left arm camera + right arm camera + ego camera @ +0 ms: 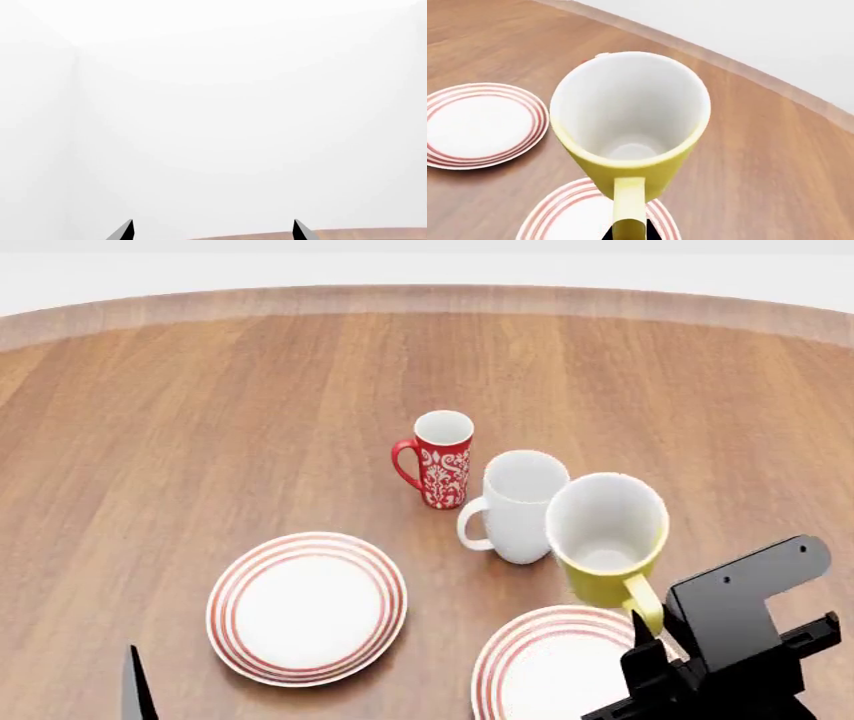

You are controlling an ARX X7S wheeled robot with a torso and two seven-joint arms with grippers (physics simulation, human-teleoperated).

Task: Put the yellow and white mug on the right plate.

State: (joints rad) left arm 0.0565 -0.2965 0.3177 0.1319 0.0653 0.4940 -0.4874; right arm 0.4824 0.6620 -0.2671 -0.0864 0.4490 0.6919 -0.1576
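The yellow and white mug [607,537] is held in the air, tilted, over the far edge of the right plate [534,665]. My right gripper [650,633] is shut on its yellow loop handle. In the right wrist view the mug [630,125] fills the middle, its handle [629,210] pinched between my dark fingers, with the right plate [570,215] below it. My left gripper [212,231] is open and empty, facing a white wall; only one fingertip [135,685] shows in the head view.
The left plate [307,606], identical, lies on the brown wooden table [200,420] and also shows in the right wrist view [477,125]. A taller white mug [518,505] stands right beside the yellow mug; a slim red patterned mug [439,458] stands behind it.
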